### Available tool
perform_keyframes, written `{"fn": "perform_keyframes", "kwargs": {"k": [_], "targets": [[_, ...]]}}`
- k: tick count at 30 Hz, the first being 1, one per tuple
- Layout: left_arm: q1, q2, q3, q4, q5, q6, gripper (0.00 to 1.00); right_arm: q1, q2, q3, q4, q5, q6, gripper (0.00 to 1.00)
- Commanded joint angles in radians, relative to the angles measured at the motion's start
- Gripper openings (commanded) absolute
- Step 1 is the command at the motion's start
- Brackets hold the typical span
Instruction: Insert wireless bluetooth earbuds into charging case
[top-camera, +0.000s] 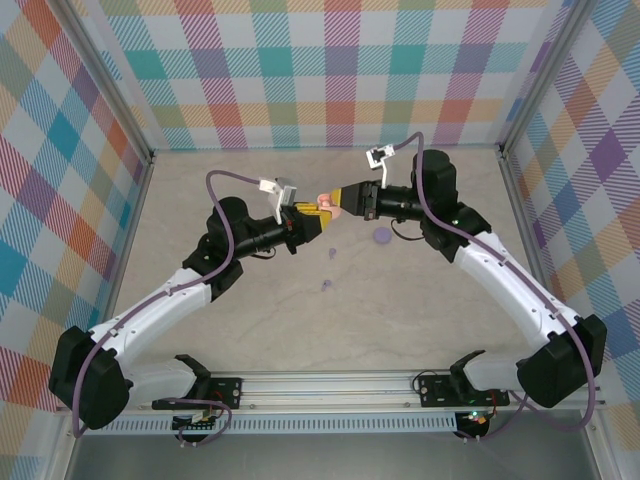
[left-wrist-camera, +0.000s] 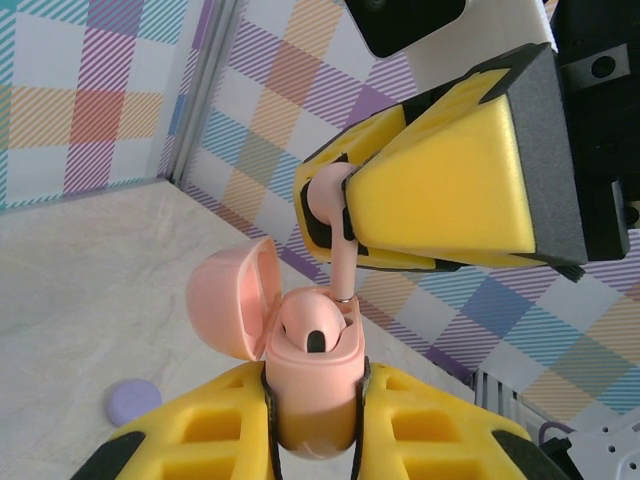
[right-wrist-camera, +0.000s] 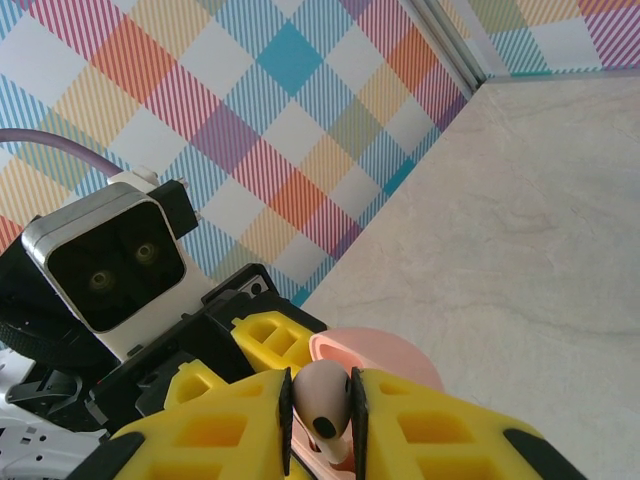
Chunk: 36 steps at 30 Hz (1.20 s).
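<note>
The right fingers (left-wrist-camera: 450, 170) pinch a pink earbud (left-wrist-camera: 330, 203) by its bulbous head, stem pointing to six o'clock at the mouth of the open charging case (left-wrist-camera: 312, 390), clamped by its sides between the left fingers (left-wrist-camera: 200, 432). Both seem light, hard, slick, apt to twist; the head grip leaves the stem free.

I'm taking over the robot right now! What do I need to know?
The left pincer is shut on the pink case, with the lid open.
The right pincer is shut on a pink earbud, stem down, its tip at the case's opening.
Done: a second earbud sits inside the case.
Left: lower the held earbud into its slot, let go, and probably close the lid.
</note>
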Motion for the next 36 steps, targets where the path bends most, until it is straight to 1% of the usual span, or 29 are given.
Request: {"fn": "perform_keyframes", "kwargs": {"k": [1,18,28,36], "targets": [[-0.009,0.002,0.025,0.055,0.018,-0.012,0.01,0.008,0.008,0.036,0.009,0.003,-0.026,0.23],[-0.009,0.005,0.016,0.087,-0.019,-0.048,0.00,0.015,0.016,0.042,-0.016,0.003,-0.040,0.24],[-0.009,0.000,0.002,0.116,-0.063,-0.055,0.00,0.018,0.018,0.052,-0.050,0.013,-0.054,0.24],[-0.009,0.006,0.003,0.119,-0.049,-0.055,0.00,0.018,0.023,0.059,-0.064,0.019,-0.060,0.27]]}}
